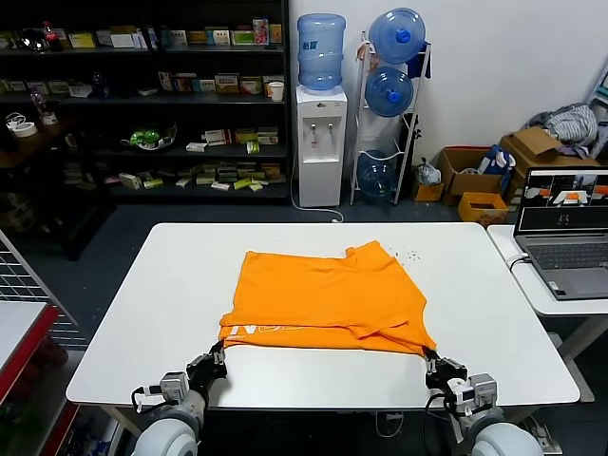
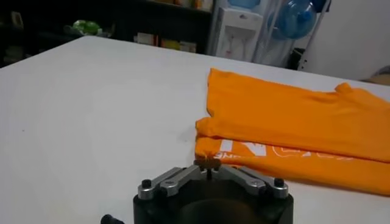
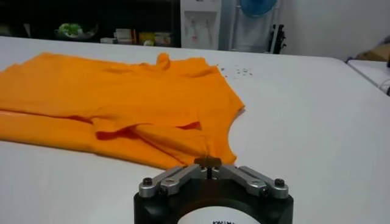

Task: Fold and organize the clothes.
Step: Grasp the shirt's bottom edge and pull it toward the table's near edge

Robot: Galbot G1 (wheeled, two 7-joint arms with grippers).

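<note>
The clothes are one orange T-shirt (image 1: 328, 296), lying partly folded on the white table (image 1: 133, 313), pale lettering showing along its near edge (image 2: 256, 148). My left gripper (image 1: 219, 354) is shut on the shirt's near left corner (image 2: 210, 159). At the near right corner (image 3: 204, 152) my right gripper (image 1: 432, 361) is shut on the fabric too. Both corners rest low at the table surface. In the wrist views the jaws meet with orange cloth pinched at their tips.
A laptop (image 1: 567, 233) sits open on a side table to the right. A wire rack (image 1: 24, 285) stands at the left. Small specks (image 1: 410, 255) lie on the table beyond the shirt. Shelves and a water dispenser (image 1: 321, 123) stand behind.
</note>
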